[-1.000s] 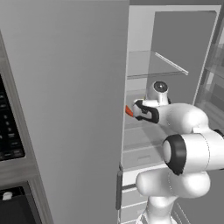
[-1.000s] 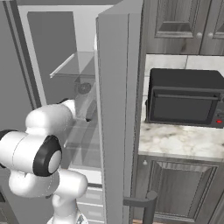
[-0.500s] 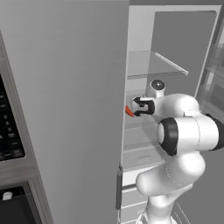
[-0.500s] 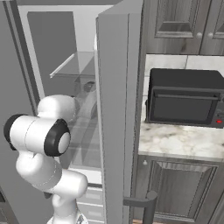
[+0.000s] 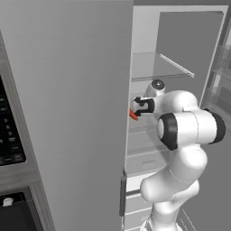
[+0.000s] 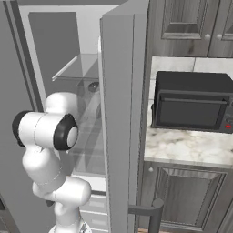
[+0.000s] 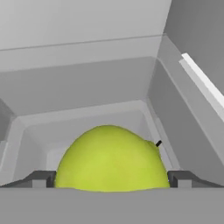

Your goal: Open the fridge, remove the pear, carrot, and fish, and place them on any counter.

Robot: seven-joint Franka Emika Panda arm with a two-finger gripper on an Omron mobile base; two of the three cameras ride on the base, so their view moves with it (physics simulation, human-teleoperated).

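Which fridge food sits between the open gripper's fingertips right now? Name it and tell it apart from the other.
The pear: round, yellow-green, right between the gripper fingertips in the hand view. The other, a slim orange-red item inside the fridge, lies beside the hand.

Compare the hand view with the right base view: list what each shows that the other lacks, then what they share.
Hand view alone: the yellow-green pear up close, sitting between the two finger tips of the open pincer, with white inner walls behind it.

Right base view alone: the black microwave on the marble counter, dark cabinets above, the open fridge door edge-on with its handle, and the arm reaching in.

Both: the fridge's white interior.
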